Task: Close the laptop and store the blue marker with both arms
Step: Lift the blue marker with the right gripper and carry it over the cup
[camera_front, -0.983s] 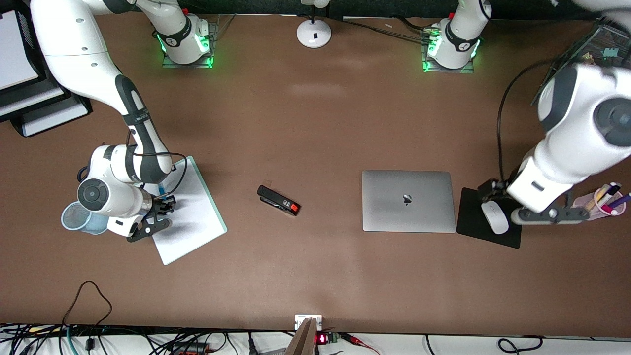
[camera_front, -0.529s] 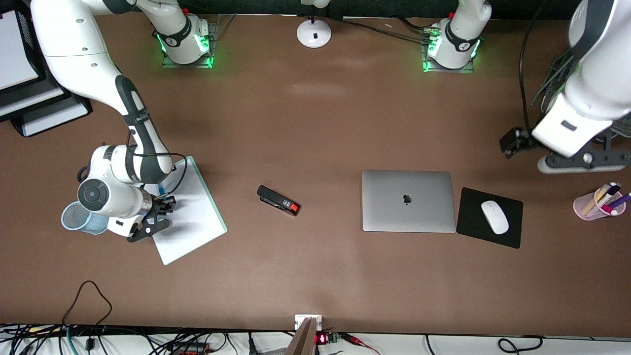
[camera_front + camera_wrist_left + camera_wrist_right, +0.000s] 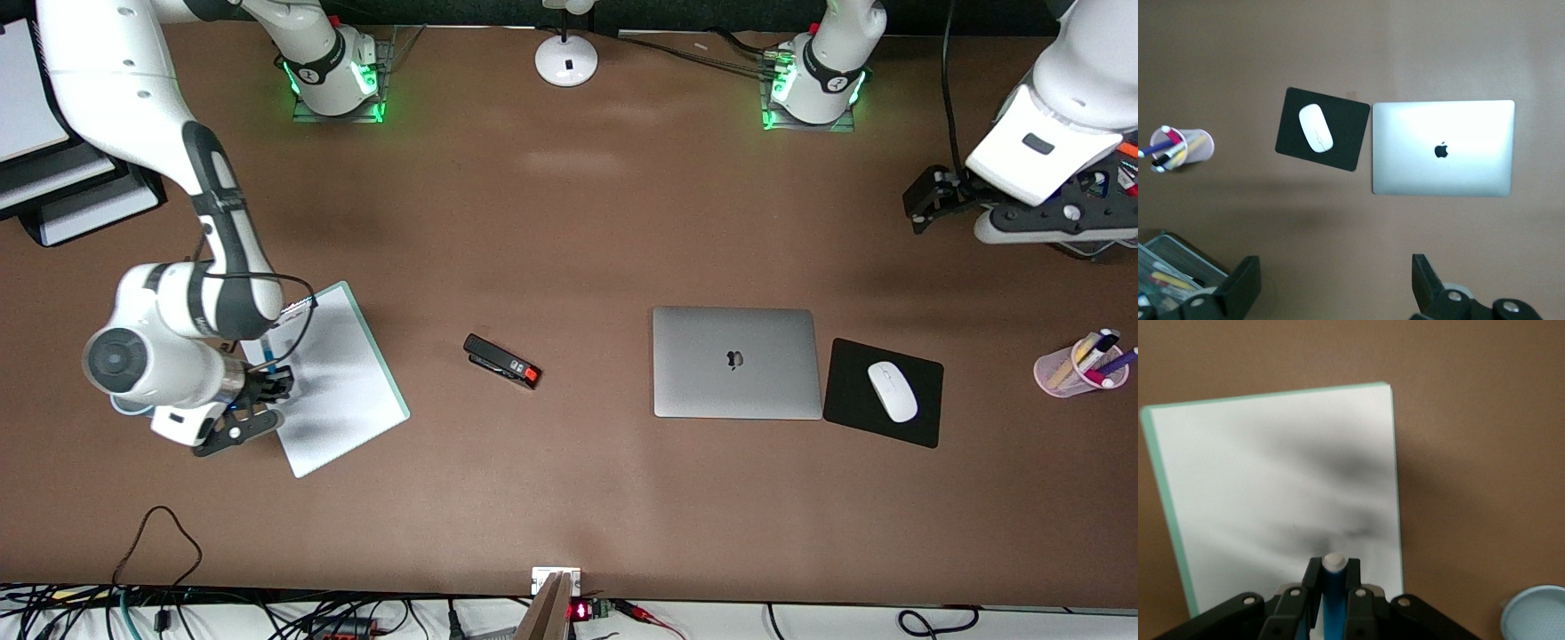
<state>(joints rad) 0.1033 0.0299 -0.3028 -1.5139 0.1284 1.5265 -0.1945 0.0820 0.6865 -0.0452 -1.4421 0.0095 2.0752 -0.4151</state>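
Laptop (image 3: 736, 362) lid is shut, frame centre-right | blue marker (image 3: 1332, 600) is pinched in right end effector (image 3: 263, 391), lower left, unstored | left end effector (image 3: 1335, 283) is spread wide, upper right

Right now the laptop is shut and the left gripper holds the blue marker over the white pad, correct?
Not quite: the right gripper holds the blue marker over the white pad, as the right wrist view shows. The laptop is shut; the left gripper is open and empty.

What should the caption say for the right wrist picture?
Right hand holds slim light-blue marker above white green-edged notepad.
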